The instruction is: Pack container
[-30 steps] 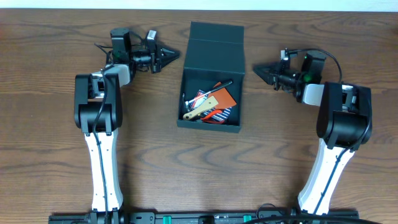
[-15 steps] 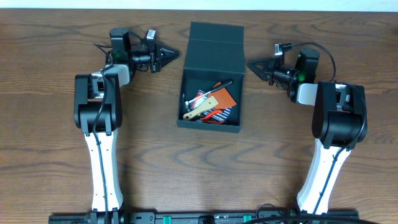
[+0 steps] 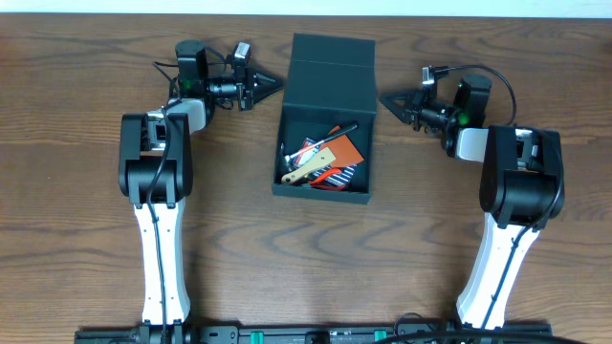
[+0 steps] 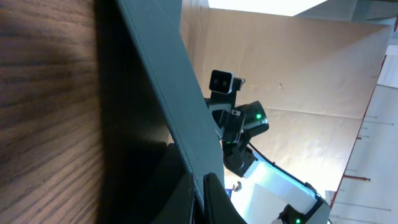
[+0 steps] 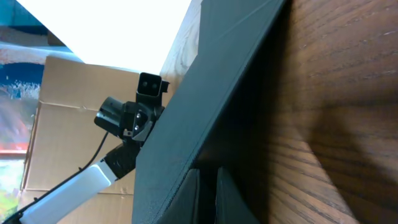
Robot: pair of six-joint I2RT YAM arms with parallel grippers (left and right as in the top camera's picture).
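Observation:
The dark teal container point(image 3: 323, 191) stands open at the table's middle, its flap lid point(image 3: 330, 67) lying back on the far side. Inside lie an orange card point(image 3: 341, 148), a striped item and small hand tools. My left gripper point(image 3: 277, 84) is shut and empty, its tips just beside the lid's left edge. My right gripper point(image 3: 382, 98) is shut and empty, its tips just beside the lid's right edge. In the left wrist view the shut fingers point(image 4: 202, 199) lie close against the container's dark wall point(image 4: 161, 87). In the right wrist view the fingers point(image 5: 208, 199) do the same point(image 5: 205, 81).
The wooden table point(image 3: 86, 239) runs all round the container. Both arm bases stand at the near edge. The far edge of the table lies just behind the lid. A cardboard wall point(image 4: 298, 62) stands beyond the table.
The right gripper moved left toward the lid's right edge, then stopped. The left gripper has shifted right toward the lid's left edge. The container has not moved.

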